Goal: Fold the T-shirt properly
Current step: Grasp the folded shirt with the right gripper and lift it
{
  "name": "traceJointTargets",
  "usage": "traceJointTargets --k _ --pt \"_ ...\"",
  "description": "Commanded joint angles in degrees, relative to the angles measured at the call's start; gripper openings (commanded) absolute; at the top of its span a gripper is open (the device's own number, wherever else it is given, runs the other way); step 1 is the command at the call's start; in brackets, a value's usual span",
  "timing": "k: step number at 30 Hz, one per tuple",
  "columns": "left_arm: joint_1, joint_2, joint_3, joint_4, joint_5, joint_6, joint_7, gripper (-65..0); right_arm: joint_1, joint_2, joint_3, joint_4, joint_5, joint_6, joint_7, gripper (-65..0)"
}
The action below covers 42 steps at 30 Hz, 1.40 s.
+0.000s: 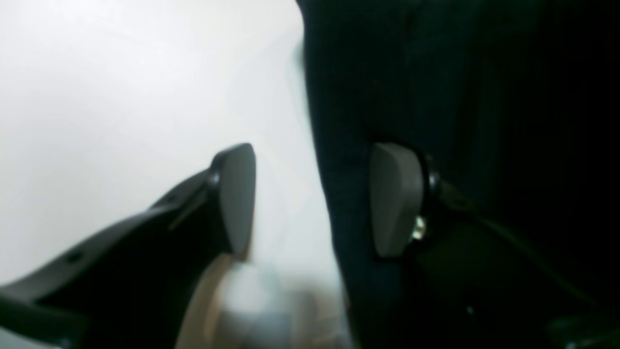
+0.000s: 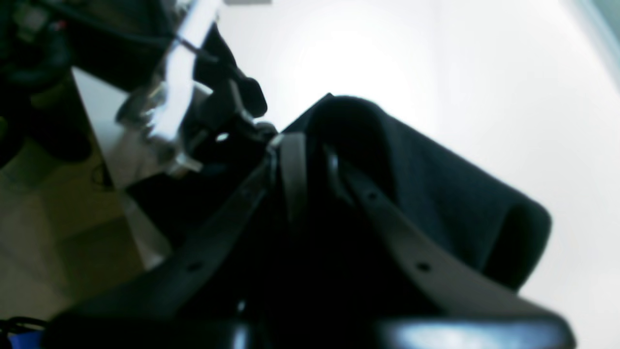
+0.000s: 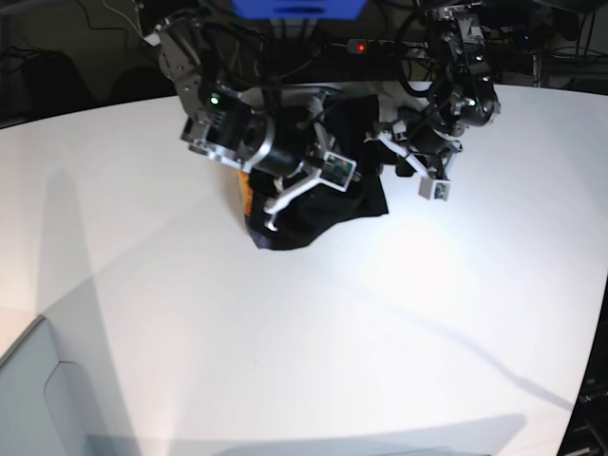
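The limp, light T-shirt (image 3: 313,204) sags on the bench (image 3: 285,361); the right claw (image 2: 310,160) pinches a fold, the left claw (image 1: 310,198) gapes, best gripping a hem.

Base view high, facing arms; wrist views close, sharing T-shirt (image 3: 318,204).

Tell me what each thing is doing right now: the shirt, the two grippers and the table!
T-shirt: bunched in a dark heap on the table, one part pinched and lifted, not folded flat.
Right gripper: shut on the T-shirt, black cloth draped over it.
Left gripper: open, straddling the shirt's edge, nothing held.
Table: white, bare around the shirt.
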Motion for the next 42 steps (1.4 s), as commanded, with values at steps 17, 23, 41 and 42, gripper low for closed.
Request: traceJointTargets --k 17,23,41,42 --pt "0.6 -0.37 -0.12 0.39 1.21 0.47 2.17 -28.3 4.49 -0.91 -0.5 -13.05 0.41 1.67 9.09 -46.4" --pt "1.48 -0.19 -3.37 4.96 1.21 0.47 2.52 -28.3 4.05 0.67 -0.14 -6.98 0.68 1.67 9.53 -18.0" --pt "7.19 0.07 -12.52 19.29 1.03 -0.14 2.61 -28.0 -4.04 2.43 14.01 0.32 0.68 1.67 9.62 -16.9" --pt "7.19 0.07 -13.92 19.29 1.03 -0.14 2.61 -28.0 -4.56 2.34 14.01 0.32 0.68 1.67 9.71 -16.9"
